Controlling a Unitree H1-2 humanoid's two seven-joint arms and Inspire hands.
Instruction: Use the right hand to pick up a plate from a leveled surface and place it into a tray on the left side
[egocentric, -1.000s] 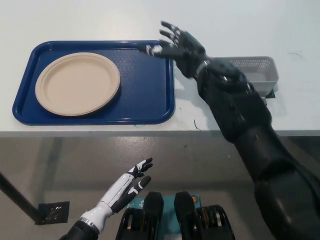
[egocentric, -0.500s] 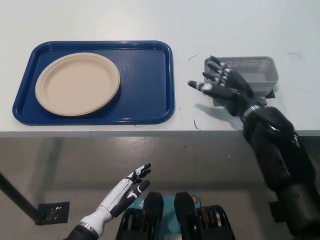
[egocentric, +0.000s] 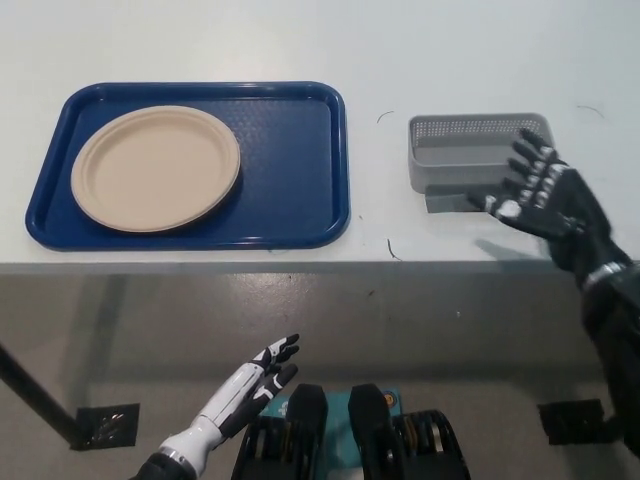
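A beige plate (egocentric: 155, 168) lies flat in the left half of the blue tray (egocentric: 295, 150) on the white table. My black right hand (egocentric: 543, 192) hovers open over the table's right side, beside a grey basket, far from the tray and holding nothing. The white left hand (egocentric: 252, 381) hangs open below the table's front edge at lower left, fingers spread.
The grey mesh basket (egocentric: 470, 150) stands on the table right of the tray, just left of my right hand. The white table (egocentric: 400, 50) stretches behind both. Below its front edge lies a grey floor (egocentric: 430, 320).
My right hand has swung from the tray's far right corner rightward and toward me, past the grey basket. The plate and tray have stayed put. The left hand sank slightly.
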